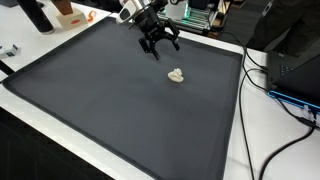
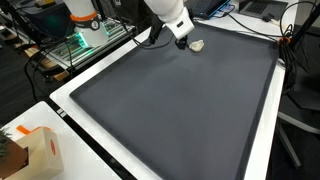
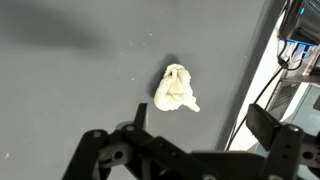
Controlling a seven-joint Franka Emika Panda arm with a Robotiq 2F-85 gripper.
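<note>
Claw [image 3: 200, 120] spread wide, pale crumpled lump [image 3: 175, 90], mat [image 3: 70, 80]

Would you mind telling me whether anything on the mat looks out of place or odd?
Only a small cream crumpled wad lies alone on the dark mat, bunched up rather than flat. The open gripper hangs near it, not touching. Nothing looks spilled or damaged.
</note>
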